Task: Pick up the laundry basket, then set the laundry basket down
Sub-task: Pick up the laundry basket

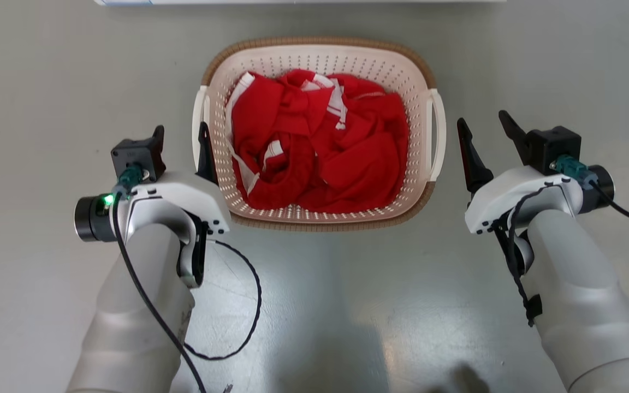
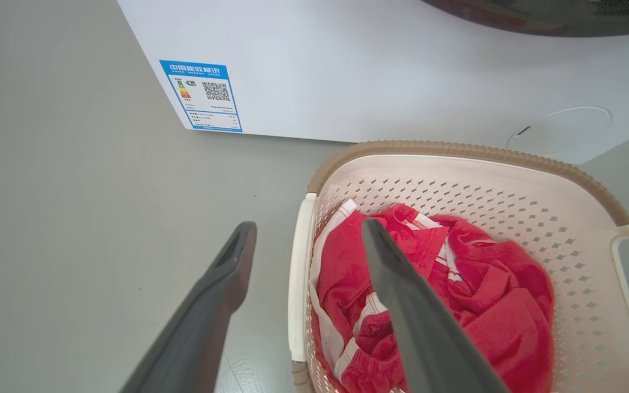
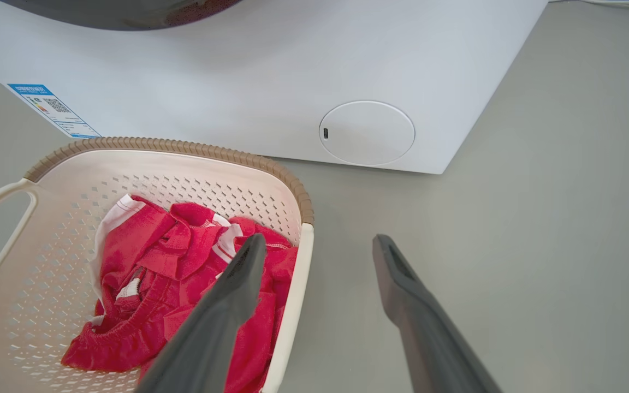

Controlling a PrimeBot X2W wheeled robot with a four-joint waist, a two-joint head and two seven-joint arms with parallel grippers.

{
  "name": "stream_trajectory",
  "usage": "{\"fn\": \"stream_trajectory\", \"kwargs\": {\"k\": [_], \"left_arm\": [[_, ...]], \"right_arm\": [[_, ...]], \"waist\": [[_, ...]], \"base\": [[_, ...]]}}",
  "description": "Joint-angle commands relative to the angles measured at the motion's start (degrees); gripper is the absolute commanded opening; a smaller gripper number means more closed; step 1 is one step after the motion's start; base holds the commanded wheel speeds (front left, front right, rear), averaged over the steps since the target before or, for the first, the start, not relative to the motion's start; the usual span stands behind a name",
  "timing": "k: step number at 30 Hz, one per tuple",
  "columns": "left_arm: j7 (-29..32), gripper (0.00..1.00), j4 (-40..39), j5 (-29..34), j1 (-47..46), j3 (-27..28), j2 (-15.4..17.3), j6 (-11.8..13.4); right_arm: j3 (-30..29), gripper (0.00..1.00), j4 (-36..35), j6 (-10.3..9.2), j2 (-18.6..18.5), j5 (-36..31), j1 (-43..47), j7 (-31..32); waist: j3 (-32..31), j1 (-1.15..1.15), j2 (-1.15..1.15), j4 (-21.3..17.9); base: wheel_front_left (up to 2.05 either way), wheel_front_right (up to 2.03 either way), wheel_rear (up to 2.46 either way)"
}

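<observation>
The laundry basket (image 1: 320, 42) stands upright on the grey floor (image 1: 47, 82), just in front of the white washer (image 2: 402, 71), and its brown rim is level. Red garments with white trim (image 1: 320, 147) lie crumpled inside the basket. The left claw (image 1: 181, 134) sits at the basket's left side, level with the left loop handle (image 1: 200, 125), with its fingers apart. In the left wrist view the left claw (image 2: 308, 225) straddles that handle: one finger lies outside the basket over the floor, and the other shows over the garments. Contact with the handle cannot be determined. The right claw (image 1: 481, 119) sits at the basket's right side, also with its fingers apart and holding nothing. Its inner finger is just beside the right loop handle (image 1: 438, 136), and its outer finger is farther from the basket. In the right wrist view the right claw (image 3: 319, 240) frames that handle between its two fingers.
</observation>
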Motion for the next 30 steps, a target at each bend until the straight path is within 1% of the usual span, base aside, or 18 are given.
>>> {"fn": "stream_trajectory", "kwargs": {"k": [1, 14, 24, 30], "left_arm": [[-0.29, 1.00, 0.04, -0.40, -1.24, 1.14, 1.06, 0.64], [-0.29, 1.00, 4.55, 0.14, -6.65, 1.16, 1.06, 0.89], [-0.29, 1.00, 7.33, -0.84, -8.06, -0.02, 1.06, 2.00], [-0.29, 1.00, 7.37, -0.83, -8.42, -0.06, 1.06, 2.00]], "right_arm": [[1.27, 1.00, -0.24, 0.40, 0.49, 0.10, -0.09, -0.61], [4.17, 1.00, 2.24, 0.40, 0.49, 2.18, -3.45, -0.61], [6.04, 1.00, 3.16, 0.40, 0.49, 4.11, -3.36, -0.61], [6.30, 1.00, 3.24, 0.40, 0.49, 4.43, -3.68, -0.61]], "waist": [[1.33, 0.00, 0.00, -0.08], [6.55, 0.00, 0.00, -0.05], [7.79, 0.00, 0.00, -0.22], [9.06, 0.00, 0.00, -0.32]], "base": [[0.00, 0.00, 0.00], [0.00, 0.00, 0.00], [0.00, 0.00, 0.00], [0.00, 0.00, 0.00]]}}
